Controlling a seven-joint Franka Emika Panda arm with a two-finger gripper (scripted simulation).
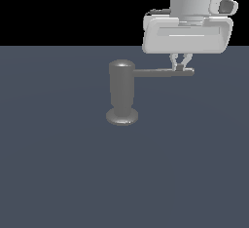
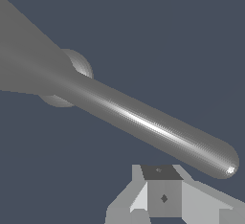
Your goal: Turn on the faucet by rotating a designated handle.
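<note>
**Gripper at the handle tip, faucet upright on the floor**

Fingers (image 2: 165,198) sit closest to the wrist camera, filling the lower edge of that view as pale grey blocks with a darker pad face. Just past them we see the handle (image 2: 143,122), a glossy dark-grey rod running diagonally, its rounded tip (image 2: 225,163) catching a bright highlight. Behind the rod's thick end the disc foot (image 2: 79,67) shows partly, on the dark blue-grey floor (image 2: 182,41).

In the exterior view we record the faucet (image 1: 121,93) standing upright near the middle of the scene, rounded top up, wider foot (image 1: 121,117) flat on the floor (image 1: 58,173). The handle (image 1: 163,72) sticks out level from the cylinder's top toward the exterior view's right.

The gripper (image 1: 180,64) hangs from the white arm (image 1: 187,27) directly above the rod's outer end, pointing down. Its two fingertips are drawn close, with only a narrow gap between them, and they reach the rod's top edge near the tip. We cannot tell whether they touch or clamp the rod, or simply rest beside it; the wrist view shows the rod passing beyond the fingers, not between them.
</note>
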